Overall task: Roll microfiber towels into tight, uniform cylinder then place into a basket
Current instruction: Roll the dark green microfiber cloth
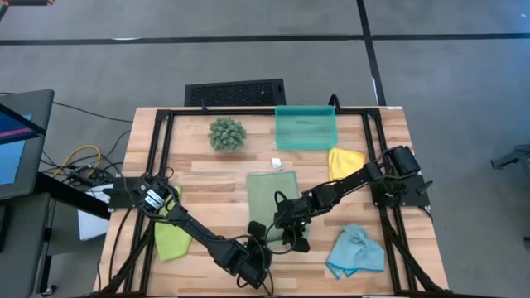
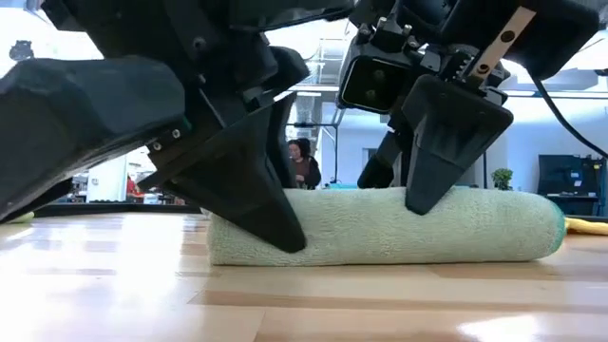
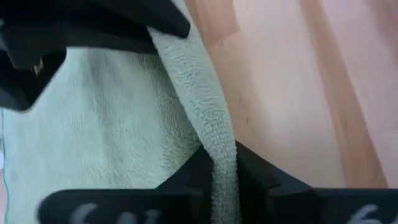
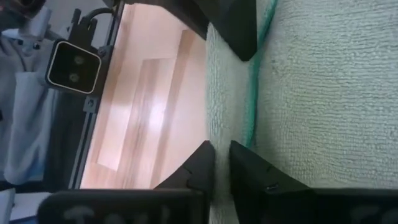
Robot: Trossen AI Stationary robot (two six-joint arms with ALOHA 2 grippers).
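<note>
A sage green towel lies in the table's middle. Its near end is rolled into a cylinder that lies across the table. My left gripper is shut on the cloth at the roll's left end. My right gripper stands a little open on the roll farther right, at the towel's teal-stitched edge. The teal basket stands at the far edge. A lime green towel, a yellow towel and a light blue towel lie loose. My left gripper pinches a raised ridge of the towel's cloth between its two fingers, slanting down from the near left. The ridge runs along the fingers, and the roll lies on the table. My right gripper's front fingertip lies against the top of the roll, slanting down from the right. The towel's cloth sits between its fingers.
A spiky green plant ball sits left of the basket, and a black slotted grille lies beyond the far edge. A small white piece lies past the towel's far end. Black frame rails border the table. A person shows in the room behind.
</note>
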